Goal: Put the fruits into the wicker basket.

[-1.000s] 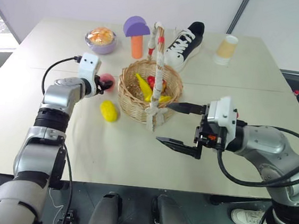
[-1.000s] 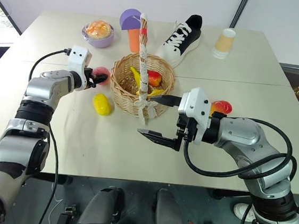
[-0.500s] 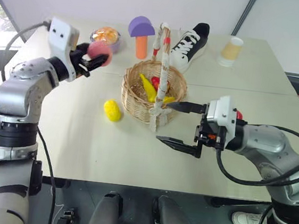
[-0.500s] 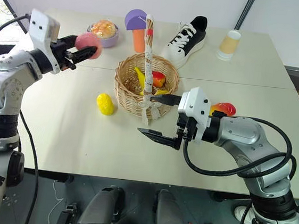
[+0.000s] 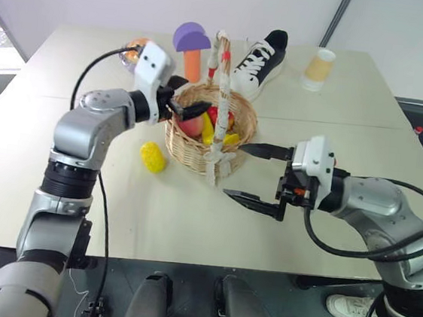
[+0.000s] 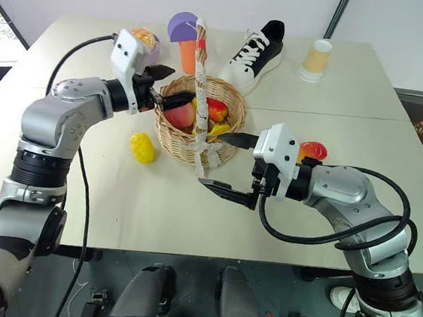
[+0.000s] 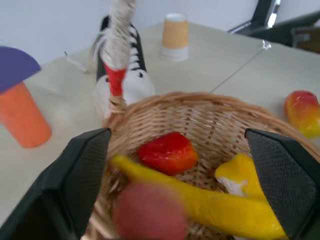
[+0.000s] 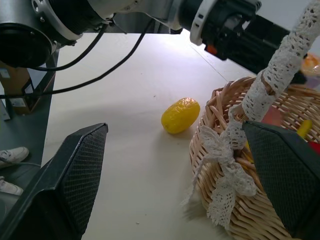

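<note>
Moved: peach [image 6: 180, 115] from left gripper [image 6: 160, 91] into wicker basket [image 6: 170, 135] | below spread, empty fingers | right gripper [image 6: 227, 165] wide, empty

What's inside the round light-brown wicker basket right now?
Inside the round light-brown wicker basket lie a pink-orange peach, a long yellow banana-shaped toy, a red fruit toy and a smaller yellow piece. Anything beneath them is covered.

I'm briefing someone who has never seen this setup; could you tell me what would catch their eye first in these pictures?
Probably the wicker basket mid-table, with its tall cloth-wrapped handle, and the left gripper open over its rim, a pink peach just below it among the fruit inside. Next, the right gripper held wide open beside the basket, and the yellow lemon lying on the table.
</note>
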You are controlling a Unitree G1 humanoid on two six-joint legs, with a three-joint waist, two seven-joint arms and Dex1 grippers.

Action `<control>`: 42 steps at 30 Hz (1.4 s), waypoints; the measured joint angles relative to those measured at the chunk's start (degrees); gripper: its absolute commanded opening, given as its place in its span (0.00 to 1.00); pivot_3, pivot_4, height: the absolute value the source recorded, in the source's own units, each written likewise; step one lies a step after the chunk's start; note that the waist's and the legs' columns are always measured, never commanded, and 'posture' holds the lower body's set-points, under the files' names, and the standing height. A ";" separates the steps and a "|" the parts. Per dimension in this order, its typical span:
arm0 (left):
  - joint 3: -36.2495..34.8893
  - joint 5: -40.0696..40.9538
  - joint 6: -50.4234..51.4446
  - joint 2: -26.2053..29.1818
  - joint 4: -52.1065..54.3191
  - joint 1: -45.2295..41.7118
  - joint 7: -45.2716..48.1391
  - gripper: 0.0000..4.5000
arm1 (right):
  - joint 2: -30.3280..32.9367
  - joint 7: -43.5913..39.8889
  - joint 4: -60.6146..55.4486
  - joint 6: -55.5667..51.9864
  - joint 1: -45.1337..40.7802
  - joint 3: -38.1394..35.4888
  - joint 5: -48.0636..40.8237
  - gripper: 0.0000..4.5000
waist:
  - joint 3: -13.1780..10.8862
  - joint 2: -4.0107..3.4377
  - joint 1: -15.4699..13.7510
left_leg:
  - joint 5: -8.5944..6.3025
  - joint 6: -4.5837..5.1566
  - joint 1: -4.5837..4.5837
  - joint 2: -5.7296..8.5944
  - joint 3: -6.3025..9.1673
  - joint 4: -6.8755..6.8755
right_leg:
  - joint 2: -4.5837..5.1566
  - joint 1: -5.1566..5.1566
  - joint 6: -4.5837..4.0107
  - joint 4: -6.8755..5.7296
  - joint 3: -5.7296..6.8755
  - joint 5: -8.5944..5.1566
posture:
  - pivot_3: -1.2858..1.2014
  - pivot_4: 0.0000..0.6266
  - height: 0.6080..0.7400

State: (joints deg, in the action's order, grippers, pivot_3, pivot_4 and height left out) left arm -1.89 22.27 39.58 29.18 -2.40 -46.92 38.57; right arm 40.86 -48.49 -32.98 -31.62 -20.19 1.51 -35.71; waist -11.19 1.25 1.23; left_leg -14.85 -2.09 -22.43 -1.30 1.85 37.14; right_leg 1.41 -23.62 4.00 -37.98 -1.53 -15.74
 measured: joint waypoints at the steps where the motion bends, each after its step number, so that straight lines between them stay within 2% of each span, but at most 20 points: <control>1: -1.72 0.66 0.44 1.13 0.74 0.69 -0.09 0.99 | 0.09 0.06 -0.23 0.00 0.20 -0.15 -0.01 1.00 | 0.00 0.00 0.03 | 0.00 0.00 0.00 -0.02 0.00 0.00 | 0.00 -0.01 0.00 0.00 0.00 0.00 | 0.52 0.24 1.00; 6: -10.27 4.43 3.70 10.39 7.64 12.07 2.43 0.99 | 0.65 -0.25 -0.51 -0.01 1.09 -1.21 -0.07 1.00 | 0.00 -0.01 0.08 | 0.00 0.00 0.02 -0.21 -0.03 -0.02 | 0.02 -0.01 -0.01 0.00 0.00 0.00 | 0.52 0.24 1.00; 9: -13.96 5.99 8.59 13.37 9.57 16.87 1.45 0.99 | 0.61 -1.00 -0.38 0.02 1.04 -1.18 -0.06 1.00 | -0.01 0.01 -0.51 | 0.00 -0.01 0.01 -0.19 0.01 0.03 | 0.05 0.06 -0.01 0.01 0.05 0.00 | 0.52 0.24 1.00; 11: -16.51 7.41 14.80 13.47 11.84 18.25 -1.56 0.99 | 0.51 -1.62 -0.01 0.14 0.60 -1.01 -0.06 1.00 | -0.01 0.02 -0.69 | 0.00 -0.01 0.01 -0.13 0.02 0.05 | 0.12 0.10 0.00 0.03 0.06 0.00 | 0.52 0.24 1.00; 15: -19.56 12.66 26.22 9.12 17.99 20.30 -7.46 0.99 | 0.19 -2.81 1.00 0.81 -0.58 -0.67 -0.01 1.00 | -0.01 0.04 -0.59 | -0.01 0.00 -0.01 -0.11 0.03 0.04 | 0.14 0.11 0.02 0.07 0.06 0.00 | 0.52 0.24 1.00; 18: -24.11 15.30 37.10 -0.38 20.88 19.91 -15.26 0.99 | 0.06 -4.18 2.25 1.06 -1.46 0.16 0.03 1.00 | -0.01 0.05 -0.46 | -0.01 0.00 0.02 -0.09 0.03 0.07 | 0.12 0.13 0.02 0.03 0.06 0.00 | 0.52 0.24 1.00; 20: -26.12 15.35 43.14 -4.66 20.85 19.75 -19.50 0.99 | 0.03 -4.84 2.67 1.15 -2.10 0.37 0.05 1.00 | -0.01 0.06 -0.13 | -0.01 0.00 0.03 -0.04 0.01 0.08 | 0.07 0.10 0.02 0.01 0.05 0.00 | 0.52 0.24 1.00; 26: -26.59 14.42 50.29 -7.18 22.45 19.03 -24.47 0.99 | -0.03 -5.59 3.15 1.24 -3.08 0.44 0.16 1.00 | -0.02 0.07 -0.31 | 0.00 -0.02 0.05 -0.05 0.03 0.04 | 0.05 0.08 0.00 -0.01 0.05 0.00 | 0.52 0.24 1.00; 36: -27.03 10.22 52.26 -13.74 17.30 12.79 -29.45 0.99 | -1.16 -4.99 3.00 1.20 -3.05 0.63 0.56 1.00 | -0.01 0.08 -0.28 | 0.00 -0.03 0.04 0.04 0.03 0.03 | 0.09 0.08 0.01 0.00 0.05 0.00 | 0.52 0.24 1.00; 39: -27.05 9.21 52.37 -14.74 16.05 12.69 -30.00 0.82 | -1.44 -4.62 2.89 1.16 -2.93 0.63 0.59 1.00 | -0.01 0.08 -0.28 | 0.00 -0.03 0.04 0.03 0.04 0.03 | 0.10 0.08 0.01 0.00 0.04 0.00 | 0.52 0.24 1.00; 42: -26.59 8.54 52.22 -14.72 15.95 12.50 -30.04 0.50 | -1.53 -4.28 2.69 1.13 -2.61 0.63 0.59 1.00 | -0.01 0.08 -0.39 | 0.01 -0.03 0.04 0.05 0.04 0.03 | 0.12 0.09 0.01 0.00 0.04 0.00 | 0.52 0.24 1.00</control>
State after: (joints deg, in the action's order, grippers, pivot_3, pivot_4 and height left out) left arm -28.49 30.82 91.80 14.46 13.55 -34.41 8.52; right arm 39.34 -52.77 -30.29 -30.49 -22.80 2.14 -35.11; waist -11.20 1.33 0.84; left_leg -14.84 -2.12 -22.40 -1.26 1.89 37.17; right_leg 1.53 -23.53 4.01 -37.98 -1.49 -15.74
